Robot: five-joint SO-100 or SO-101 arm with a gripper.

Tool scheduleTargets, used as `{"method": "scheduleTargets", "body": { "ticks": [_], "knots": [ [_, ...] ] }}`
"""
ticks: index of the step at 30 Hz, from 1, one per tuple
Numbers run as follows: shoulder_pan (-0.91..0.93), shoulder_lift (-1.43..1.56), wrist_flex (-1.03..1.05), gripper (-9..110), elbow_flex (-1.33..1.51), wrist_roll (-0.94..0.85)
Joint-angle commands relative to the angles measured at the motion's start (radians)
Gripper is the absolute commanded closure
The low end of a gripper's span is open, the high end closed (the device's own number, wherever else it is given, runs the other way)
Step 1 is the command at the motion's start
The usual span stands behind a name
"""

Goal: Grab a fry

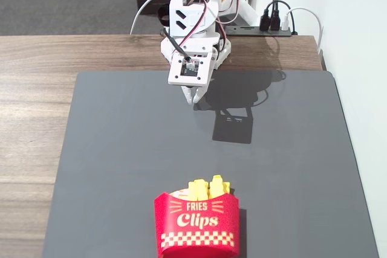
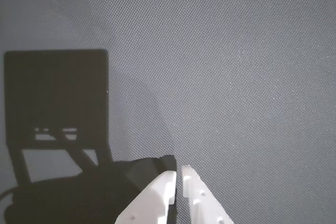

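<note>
A red "Fries Clips" carton (image 1: pixel 196 225) stands near the front edge of the dark mat, with short yellow fry tips (image 1: pixel 207 188) sticking out of its top. No long loose fry shows; the fries' lengths are hidden inside the carton. My white gripper (image 1: pixel 196 98) hangs at the far side of the mat, well away from the carton, pointing down. In the wrist view its two white fingers (image 2: pixel 179 174) stand almost together with only a thin slit between them and nothing in it, above bare mat.
The dark grey mat (image 1: pixel 121 167) covers most of a wooden table (image 1: pixel 36 107). A power strip with plugs and cables (image 1: pixel 275 25) lies to the right of the arm's base. The arm's shadow (image 1: pixel 233 122) falls on the mat.
</note>
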Motion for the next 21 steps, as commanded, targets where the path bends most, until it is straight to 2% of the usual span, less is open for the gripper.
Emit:
{"method": "scheduleTargets", "body": {
  "ticks": [1,21],
  "knots": [
    [-0.003,-0.003,0.002,101,0.002,-0.005],
    [-0.028,-0.018,0.034,101,-0.054,-0.072]
  ]
}}
